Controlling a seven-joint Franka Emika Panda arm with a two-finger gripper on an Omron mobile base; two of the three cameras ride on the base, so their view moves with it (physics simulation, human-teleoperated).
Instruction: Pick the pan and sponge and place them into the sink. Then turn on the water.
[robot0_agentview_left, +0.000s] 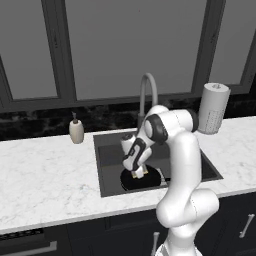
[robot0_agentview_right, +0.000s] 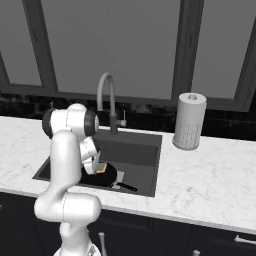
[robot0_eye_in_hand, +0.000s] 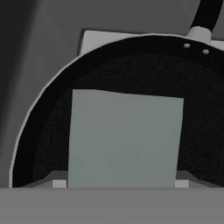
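Sponge (robot0_eye_in_hand: 124, 140) is sitting in the pan (robot0_eye_in_hand: 201, 113), lower centre of the hand view, long axis running up-down, grey top facing me. Probably light, soft, squashy; best taken across its short sides. Pan is lying in the sink (robot0_agentview_left: 112, 145), handle (robot0_agentview_right: 127, 187) pointing lower right in the right base view. My gripper (robot0_agentview_left: 138, 173) is hovering spread wide around the sponge; can't tell whether it's gripping.

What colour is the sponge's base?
Yellow, under a grey top; the sponge shows it best in the right base view.
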